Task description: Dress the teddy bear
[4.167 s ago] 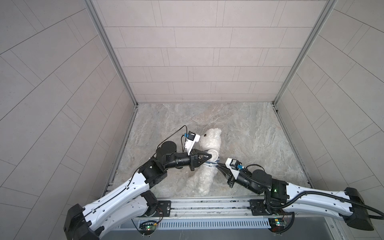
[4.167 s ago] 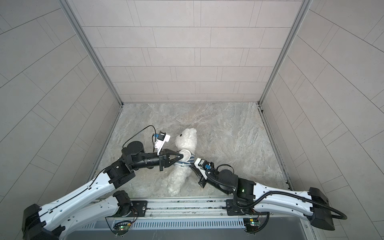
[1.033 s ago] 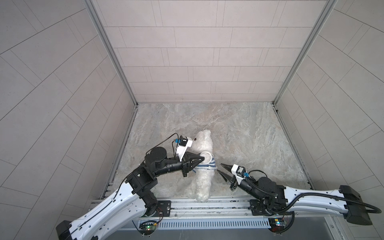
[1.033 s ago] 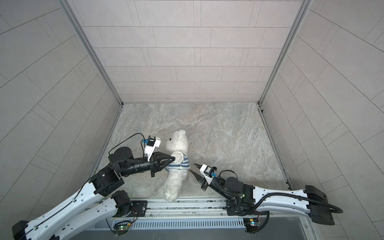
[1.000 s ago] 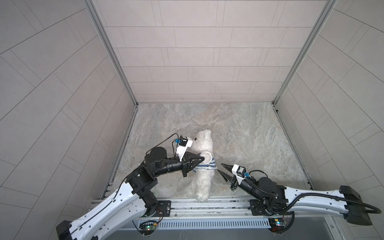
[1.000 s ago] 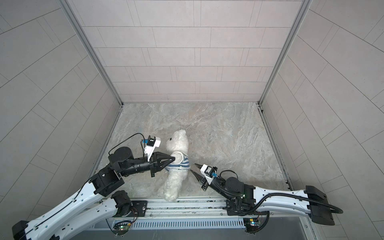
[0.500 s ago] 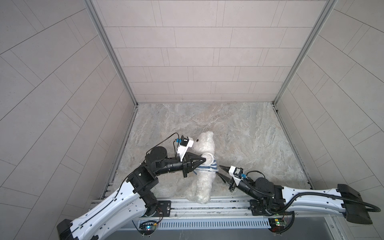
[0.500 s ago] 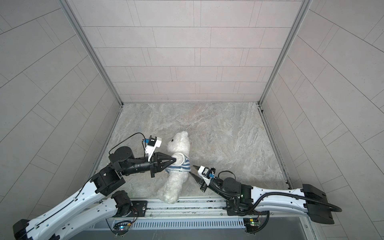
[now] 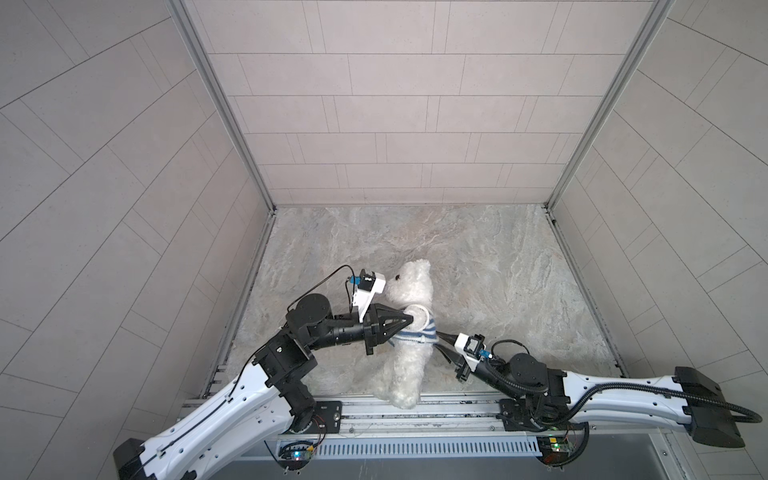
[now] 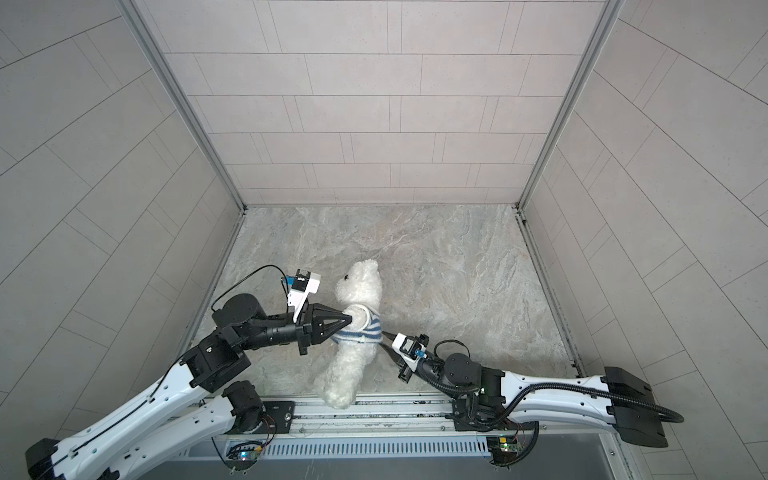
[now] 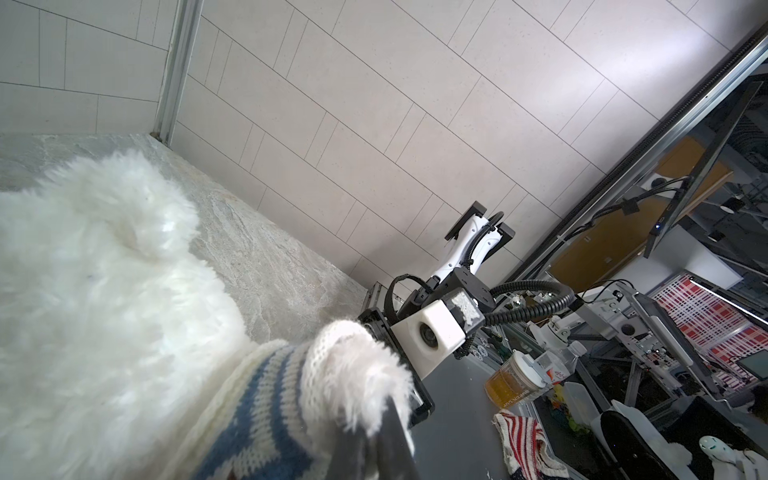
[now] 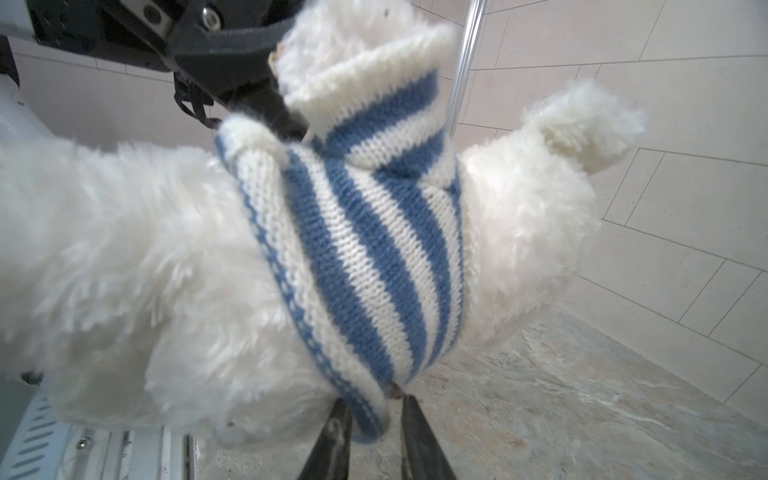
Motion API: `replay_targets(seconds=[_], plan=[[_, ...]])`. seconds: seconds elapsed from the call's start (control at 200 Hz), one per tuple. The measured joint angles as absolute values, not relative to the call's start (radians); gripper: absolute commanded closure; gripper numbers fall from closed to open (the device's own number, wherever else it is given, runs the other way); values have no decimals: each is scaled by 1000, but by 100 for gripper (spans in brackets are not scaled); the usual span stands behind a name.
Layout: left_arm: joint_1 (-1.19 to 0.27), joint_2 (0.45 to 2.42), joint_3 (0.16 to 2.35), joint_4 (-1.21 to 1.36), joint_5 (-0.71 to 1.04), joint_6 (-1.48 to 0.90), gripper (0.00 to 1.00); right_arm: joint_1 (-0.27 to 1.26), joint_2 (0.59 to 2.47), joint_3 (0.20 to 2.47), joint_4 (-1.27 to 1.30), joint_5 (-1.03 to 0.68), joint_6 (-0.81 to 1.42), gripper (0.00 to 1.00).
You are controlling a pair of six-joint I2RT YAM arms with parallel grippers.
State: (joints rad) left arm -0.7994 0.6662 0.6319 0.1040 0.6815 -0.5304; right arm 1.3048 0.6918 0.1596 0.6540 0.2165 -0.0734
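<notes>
The dressing is well along but not finished. The teddy bear (image 9: 405, 365) is held lying level at the front edge of the bench (image 9: 498, 270), its feet by the metal rail. I cannot tell whether they touch anything.

The striped sweater (image 9: 415, 336) is already over the head and sits as a band round the chest. One arm is through its sleeve: in the left wrist view a furry paw (image 11: 365, 374) pokes out of the knitted cuff.

The left end effector (image 9: 408, 320) is clenched at that sleeve. It pinches at the cuff end of the sleeve, by the paw, and that seems to be what keeps the bear up.

The sweater rides high. In the right wrist view the hem (image 12: 291, 299) crosses the upper body, and the belly and legs below it are bare fur. The knit is also bunched near the held sleeve.

The right end effector (image 12: 374, 405) is at the bottom edge on the bear's far side. Its jaws are partly apart and straddle the hem, with a gap showing on one side, so I judge the fabric not yet gripped.

The second arm is hidden, so I cannot say whether it is through its sleeve.

What looks left is closing on the hem, drawing it down over the belly and evening out the bunched side.
</notes>
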Motion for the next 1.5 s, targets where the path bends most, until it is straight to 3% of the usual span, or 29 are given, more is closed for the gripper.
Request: replay_targets(seconds=[0.22, 0.736, 1.502], plan=[[-799, 669, 631, 96, 638, -547, 100, 1308, 708, 176, 637, 214, -91, 100], [-669, 603, 554, 63, 454, -658, 100, 1307, 725, 171, 597, 186, -98, 100], [-667, 598, 349, 116, 266, -690, 100, 1311, 948, 217, 649, 77, -55, 100]])
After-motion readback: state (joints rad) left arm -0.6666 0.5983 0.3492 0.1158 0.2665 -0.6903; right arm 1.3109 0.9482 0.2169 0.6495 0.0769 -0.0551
